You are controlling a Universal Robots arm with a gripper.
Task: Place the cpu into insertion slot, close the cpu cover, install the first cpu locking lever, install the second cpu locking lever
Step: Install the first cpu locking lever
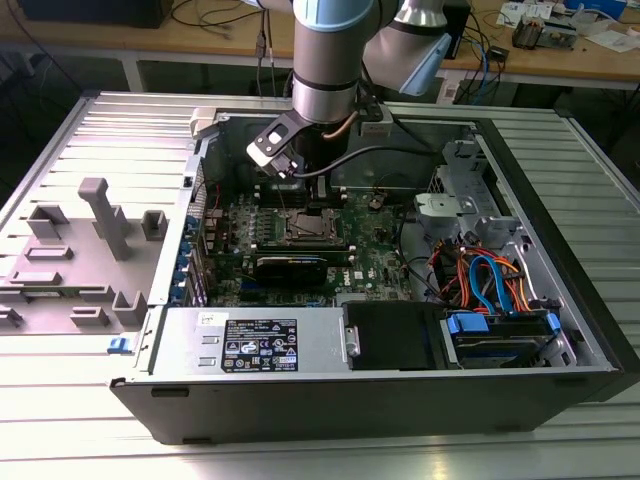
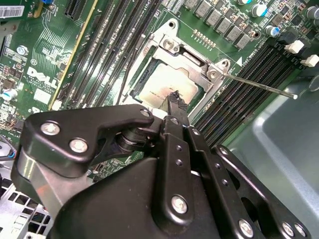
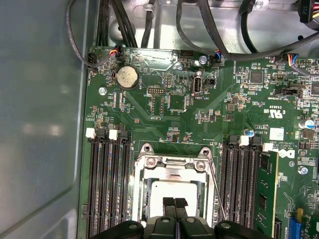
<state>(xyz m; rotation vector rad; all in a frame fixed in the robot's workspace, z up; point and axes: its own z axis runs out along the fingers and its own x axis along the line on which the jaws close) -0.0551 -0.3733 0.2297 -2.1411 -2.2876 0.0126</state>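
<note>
Second wrist view gives us the closest look at the gripper (image 2: 174,99). Its two black fingers are pressed together with nothing between them. The joined tip sits right over the cpu (image 2: 162,84), touching it or just shy of it; we cannot tell which. We see the same in the first wrist view, where the paired fingertips (image 3: 169,204) meet along a thin seam above the chip's dull silver top.

The cpu lies flat inside the insertion slot (image 1: 304,228). The cpu cover (image 2: 192,60) appears to be down around it, with the chip showing through its window. One thin locking lever (image 2: 259,85) stands free of the socket, its rod reaching out across the black memory slots (image 2: 234,112) on that side. More memory slots flank the socket on its other side.

All of this sits on the green motherboard (image 3: 164,107), where we also spot a round coin battery (image 3: 126,77) and a single memory module (image 3: 266,189).

In the exterior view, the arm (image 1: 325,60) reaches straight down into the open computer case (image 1: 400,400), which lies on a ribbed metal table (image 1: 80,440). A grey plastic fixture (image 1: 100,225) rests on the table at the exterior view's left, just beside the case.
</note>
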